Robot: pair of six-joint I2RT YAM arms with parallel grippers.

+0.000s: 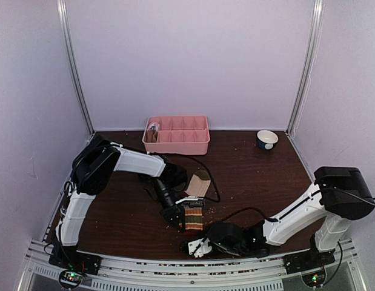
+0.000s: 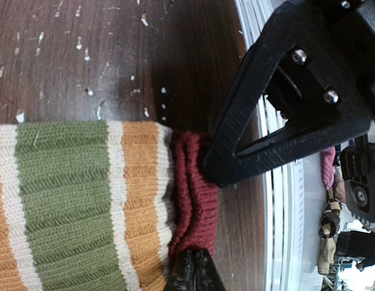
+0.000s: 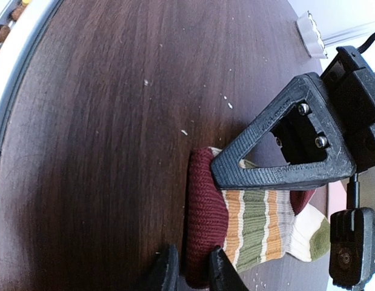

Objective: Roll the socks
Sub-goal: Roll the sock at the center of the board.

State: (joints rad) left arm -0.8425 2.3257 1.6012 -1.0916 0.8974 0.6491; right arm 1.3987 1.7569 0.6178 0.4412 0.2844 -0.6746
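Note:
A striped sock (image 1: 194, 218) with orange, green and cream bands and a maroon cuff lies flat near the table's front edge, with both grippers at its cuff. In the left wrist view the striped sock (image 2: 72, 200) fills the lower left, and my left gripper (image 2: 195, 273) is shut on one end of the cuff. At the cuff's other end in the right wrist view, my right gripper (image 3: 193, 276) has a finger pressed close on each side of the striped sock (image 3: 254, 224). A cream sock with an olive toe (image 3: 311, 233) sticks out beyond the stripes.
A pink compartment tray (image 1: 175, 147) stands at the back centre and a small bowl (image 1: 267, 139) at the back right. A tan piece (image 1: 199, 183) and a black cable (image 1: 206, 173) lie just behind the sock. Pale crumbs dot the dark table, and its metal front rail (image 1: 175, 264) runs just below the grippers.

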